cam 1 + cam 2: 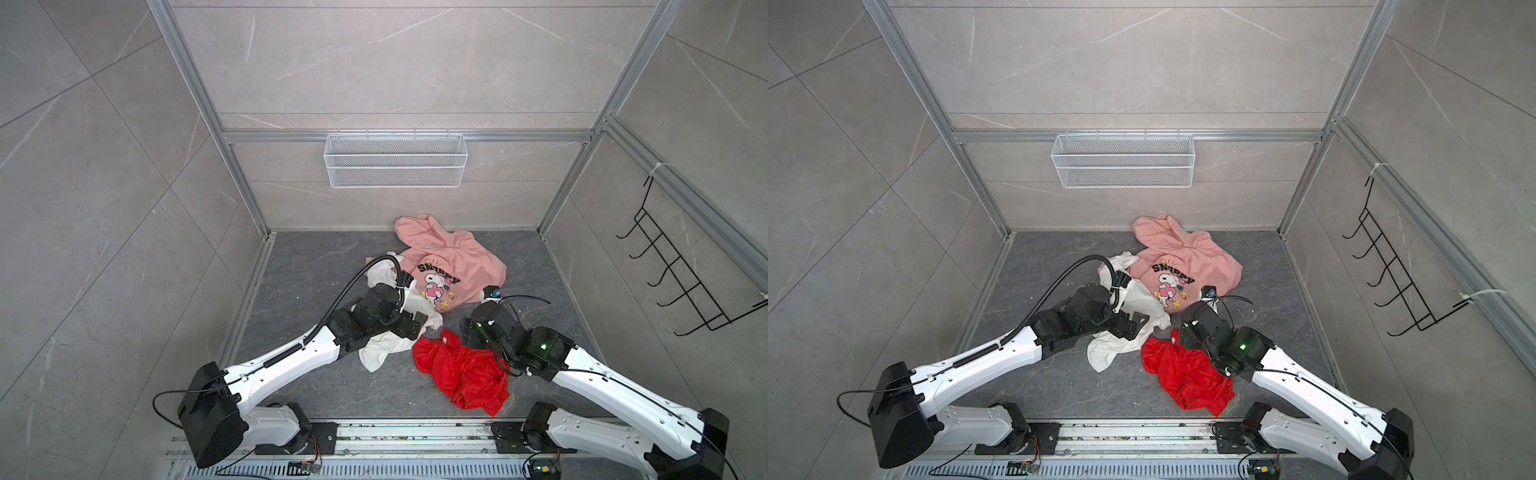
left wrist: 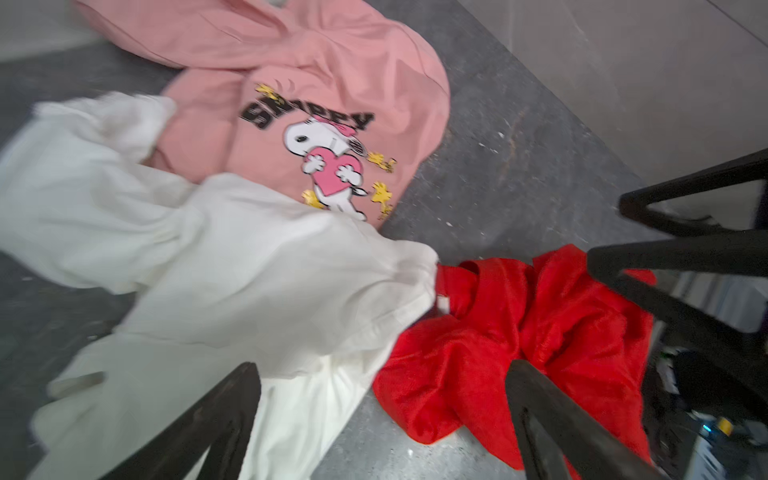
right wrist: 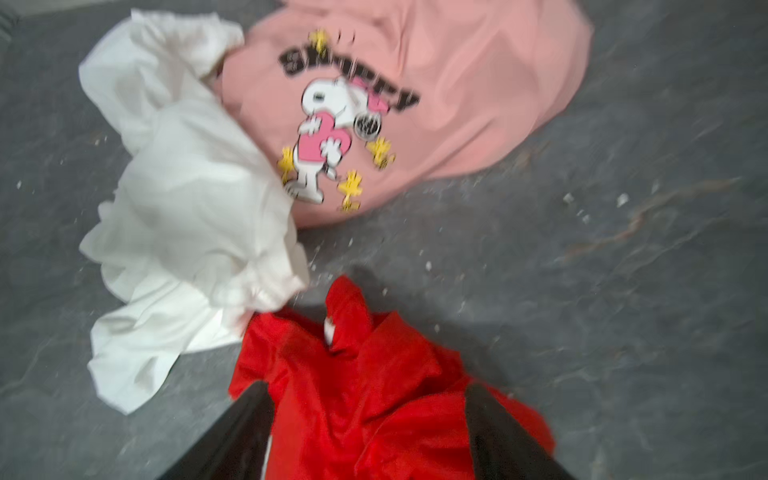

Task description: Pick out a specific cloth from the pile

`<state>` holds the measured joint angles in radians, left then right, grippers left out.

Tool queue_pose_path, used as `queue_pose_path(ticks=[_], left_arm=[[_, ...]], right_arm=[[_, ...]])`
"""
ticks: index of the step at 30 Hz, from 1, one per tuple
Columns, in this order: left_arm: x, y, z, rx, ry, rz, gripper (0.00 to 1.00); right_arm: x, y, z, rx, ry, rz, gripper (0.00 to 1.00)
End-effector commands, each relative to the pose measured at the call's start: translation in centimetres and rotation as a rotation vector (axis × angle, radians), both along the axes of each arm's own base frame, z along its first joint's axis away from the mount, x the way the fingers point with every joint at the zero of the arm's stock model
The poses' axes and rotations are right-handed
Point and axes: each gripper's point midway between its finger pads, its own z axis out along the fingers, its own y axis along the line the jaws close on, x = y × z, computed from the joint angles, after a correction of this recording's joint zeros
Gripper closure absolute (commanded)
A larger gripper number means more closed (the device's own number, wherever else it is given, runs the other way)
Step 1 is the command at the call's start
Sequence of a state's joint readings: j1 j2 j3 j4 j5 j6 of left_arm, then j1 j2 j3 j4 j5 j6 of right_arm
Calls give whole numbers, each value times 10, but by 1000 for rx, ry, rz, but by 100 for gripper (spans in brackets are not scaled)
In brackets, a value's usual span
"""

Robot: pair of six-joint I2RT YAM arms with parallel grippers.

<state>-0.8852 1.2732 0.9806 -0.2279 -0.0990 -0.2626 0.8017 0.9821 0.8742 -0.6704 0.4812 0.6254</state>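
Note:
The cloth (image 1: 457, 370) (image 1: 1183, 376) is a crumpled bright red sheet on the dark floor, near the front and right of centre. It lies apart from the rest of the pile, a white garment (image 1: 380, 351) (image 1: 1111, 351) overlapping a pink hoodie (image 1: 457, 253) (image 1: 1187, 249) with a cartoon dog print. A white cuff meets the cloth's (image 2: 478, 332) far corner. My right gripper (image 3: 368, 388) (image 1: 469, 332) hangs open just above the cloth (image 3: 332, 399), jaws wide with red fabric below them. My left gripper (image 2: 382, 368) (image 1: 417, 326) is open above the white garment's (image 2: 249, 270) edge, holding nothing.
A white wire basket (image 1: 395, 166) hangs on the back wall. A black hook rack (image 1: 681, 282) is fixed to the right wall. Aluminium frame posts (image 1: 249, 199) stand at the corners. The arms' base rail (image 1: 415, 436) runs along the front. Small white crumbs dot the floor (image 3: 582, 291).

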Motion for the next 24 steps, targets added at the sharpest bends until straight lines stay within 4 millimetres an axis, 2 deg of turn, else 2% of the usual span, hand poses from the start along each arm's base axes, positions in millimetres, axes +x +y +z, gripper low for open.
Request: queue_pose_path(ticks=[1, 4, 6, 7, 10, 14, 18, 20, 21, 24], left_arm=[[25, 43, 15, 52, -77, 202, 2], [41, 79, 6, 34, -25, 282, 2], [56, 111, 1, 65, -15, 368, 2], [62, 124, 1, 87, -21, 400, 2], [79, 166, 1, 136, -53, 514, 2], [101, 227, -6, 135, -148, 730, 3], [111, 296, -40, 155, -109, 945, 5], [119, 320, -57, 243, -90, 1001, 6], [124, 328, -67, 293, -73, 1017, 6], [140, 332, -89, 365, -59, 985, 5]], right_arm=[[44, -31, 34, -191, -269, -73, 16], [77, -63, 39, -180, -342, -164, 14], [96, -89, 39, -156, -370, -222, 13], [103, -95, 39, -189, -391, -216, 13], [118, -117, 38, -336, -420, -245, 7], [127, -153, 16, -318, -375, -347, 5], [122, -170, -7, -216, -389, -384, 3], [120, -171, -16, -202, -384, -379, 4], [119, -169, -21, -200, -389, -366, 5], [118, -159, -33, -185, -451, -297, 9]])
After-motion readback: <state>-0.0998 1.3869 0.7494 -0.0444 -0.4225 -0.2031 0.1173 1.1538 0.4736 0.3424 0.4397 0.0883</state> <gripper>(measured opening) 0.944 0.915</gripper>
